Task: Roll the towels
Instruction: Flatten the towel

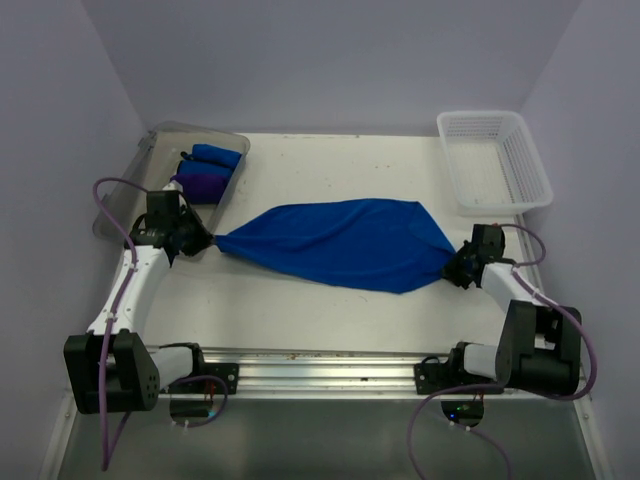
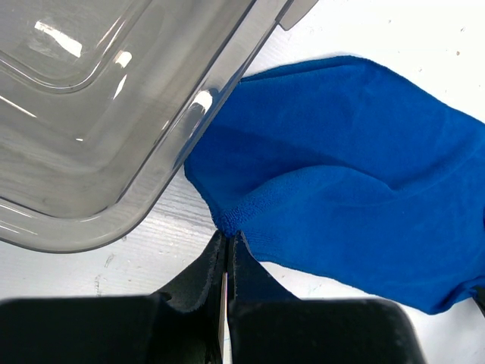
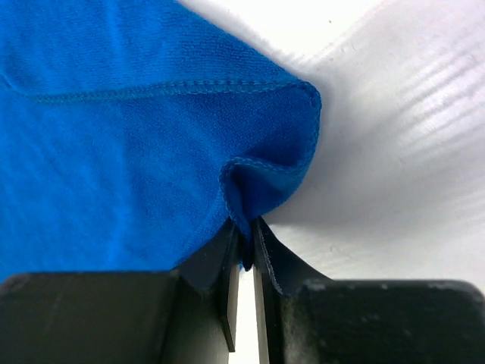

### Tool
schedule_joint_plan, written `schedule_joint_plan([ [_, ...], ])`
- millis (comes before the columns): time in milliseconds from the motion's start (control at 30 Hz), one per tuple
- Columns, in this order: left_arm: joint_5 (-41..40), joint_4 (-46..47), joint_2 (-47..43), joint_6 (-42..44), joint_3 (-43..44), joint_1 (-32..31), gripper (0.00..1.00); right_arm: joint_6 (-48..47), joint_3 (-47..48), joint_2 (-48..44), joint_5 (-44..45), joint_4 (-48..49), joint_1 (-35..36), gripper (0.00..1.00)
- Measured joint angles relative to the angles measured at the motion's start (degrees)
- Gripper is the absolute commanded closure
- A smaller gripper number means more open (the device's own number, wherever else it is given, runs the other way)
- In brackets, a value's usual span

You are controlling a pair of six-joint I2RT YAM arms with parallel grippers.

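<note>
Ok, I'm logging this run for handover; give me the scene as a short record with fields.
open towel: royal blue cloth towel, stretched between both claws
left claw: shut on one end
right claw: shut on the opposite end
clear grey plastic tray: holds rolled blue towel and rolled purple towel
white mesh plastic basket: far right side

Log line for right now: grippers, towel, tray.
left gripper: shut on towel corner | right gripper: shut on opposite corner | towel: stretched flat between them | tray: holds rolled towels
</note>
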Motion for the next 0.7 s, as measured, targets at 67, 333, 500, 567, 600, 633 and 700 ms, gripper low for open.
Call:
schedule_joint_plan([
  [67,0.02,-0.02,0.00,0.00,0.00,0.00,1.00,0.00,-0.04,-1.29,0.57,-1.29,0.02,0.81],
  [333,0.04,0.00,0.00,-0.02,0.00,0.00,1.00,-1.07,-0.04,-6.08,3.69,-6.01,0.02,0.73],
  [500,0.17,0.00,0.00,0.00,0.00,0.00,1.00,-1.73,-0.04,-6.23,5.22,-7.52,0.02,0.84],
  [567,0.20,-0.02,0.00,0.00,0.00,0.00,1.00,-1.84,-0.04,-6.23,5.40,-7.69,0.02,0.88],
  [600,0.20,0.00,0.00,0.00,0.00,0.00,1.00,-1.86,-0.04,-6.23,5.46,-7.74,0.02,0.89],
  [633,0.20,0.00,0.00,0.00,0.00,0.00,1.00,-1.90,-0.04,-6.23,5.49,-7.78,0.02,0.93],
  [700,0.22,-0.02,0.00,0.00,0.00,0.00,1.00,-2.01,-0.04,-6.23,5.60,-7.82,0.02,0.98],
])
